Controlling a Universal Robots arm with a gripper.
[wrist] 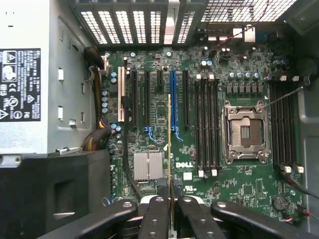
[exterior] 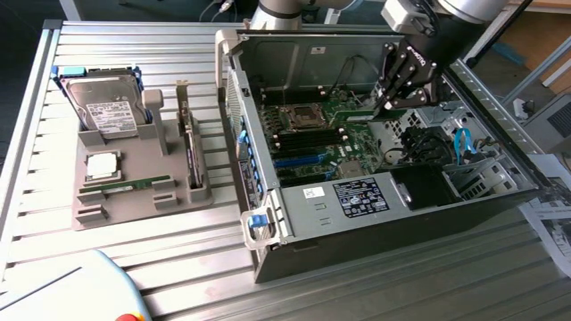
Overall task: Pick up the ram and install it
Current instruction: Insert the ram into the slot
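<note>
A slatted metal desk (exterior: 116, 53) carries an open computer case (exterior: 357, 200) across the centre and the exterior view's right, with a grey parts holder (exterior: 134, 204) at the exterior view's left. Inside the case, toward that frame's upper right, the claw (exterior: 397, 103) hangs over the green motherboard (wrist: 239, 184). Its fingers (wrist: 155, 219) pinch the ram (wrist: 169, 139), a thin edge-on strip in front of the long blue slot (wrist: 173, 89).

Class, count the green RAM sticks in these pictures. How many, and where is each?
2. The ram stands edge-on in the shut gripper above the motherboard; a second stick lies in the grey holder. Others may be hidden.
</note>
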